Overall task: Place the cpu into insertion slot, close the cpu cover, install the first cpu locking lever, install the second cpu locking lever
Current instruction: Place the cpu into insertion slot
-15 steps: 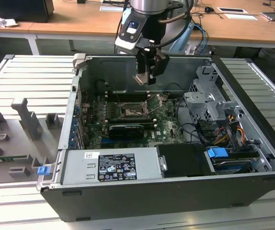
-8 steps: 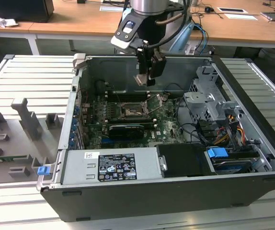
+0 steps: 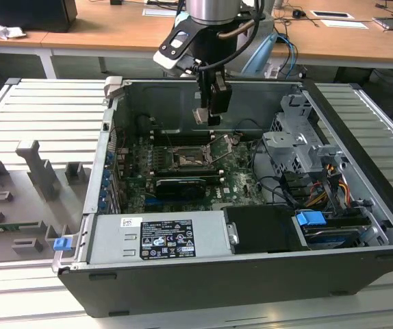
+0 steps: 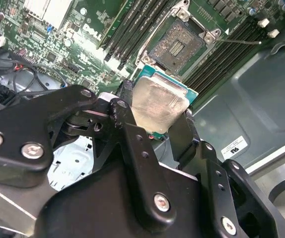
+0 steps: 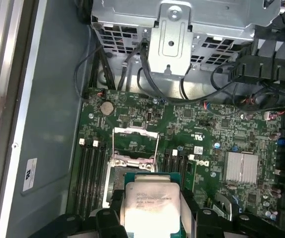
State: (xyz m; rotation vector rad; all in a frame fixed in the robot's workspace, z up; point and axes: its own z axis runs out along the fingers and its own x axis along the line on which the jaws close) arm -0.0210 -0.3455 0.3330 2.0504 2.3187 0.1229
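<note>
- Currently the black two-fingered gripper [image 3: 210,118] hangs well above the insertion slot [image 3: 186,159], a square socket with a dark centre and a silvery metal rim on the green motherboard [image 3: 241,179].
- Its fingers [image 4: 179,134] press on two opposite edges of the cpu [image 3: 201,115], a small flat square chip with a pale grey metal top and a green border. The chip is pinched and held clear of the insertion slot, touching nothing but the fingers.
- In both wrist views the cpu [image 4: 157,99] [image 5: 150,201] lies flat in the gripper [image 4: 156,106] [image 5: 151,214], its grey top facing the cameras.
- In the second wrist view the insertion slot [image 4: 176,43] lies just past the chip's far edge, with its dark centre uncovered.
- The cpu cover [image 5: 135,131], a thin square silvery frame plate with a large window, is swung up and away from the insertion slot. It stands on the side towards the silvery perforated metal drive cage [image 5: 177,29], and the exterior view shows it raised beside the slot [image 3: 225,142].
- A thin silvery wire lever [image 4: 242,42] sticks out from a corner of the insertion slot.
- Long black memory slots [image 5: 90,173] run along two sides of the insertion slot.
- A grey metal power supply box with a white label [image 3: 162,236] sits well apart from the insertion slot, inside the open black computer case [image 3: 217,284].
</note>
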